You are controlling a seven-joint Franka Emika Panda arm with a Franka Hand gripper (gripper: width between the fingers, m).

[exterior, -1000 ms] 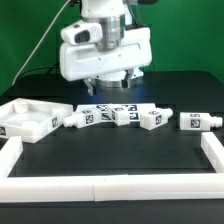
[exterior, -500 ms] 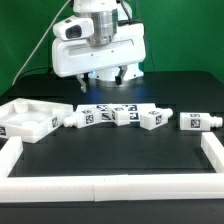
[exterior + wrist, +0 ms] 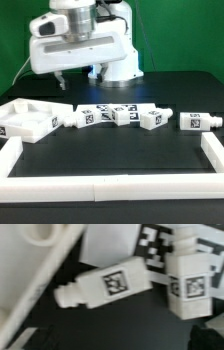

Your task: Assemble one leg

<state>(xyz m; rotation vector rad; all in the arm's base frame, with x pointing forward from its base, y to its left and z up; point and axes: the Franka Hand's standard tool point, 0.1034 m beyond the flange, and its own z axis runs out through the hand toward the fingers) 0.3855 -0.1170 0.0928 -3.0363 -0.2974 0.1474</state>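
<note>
Gripper [image 3: 80,76] hangs high, fingers spread, nothing between them. Right beneath it and well clear, the end leg [image 3: 85,117] of the row lies on its side, and the wrist camera looks straight down on the end leg [image 3: 105,285]. A second leg [image 3: 190,288] lies just beside it, with the tabletop panel [image 3: 30,118] on its other side.

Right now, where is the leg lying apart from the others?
In the exterior view, the lone leg lies toward that view's right, apart from the row of other legs.
</note>
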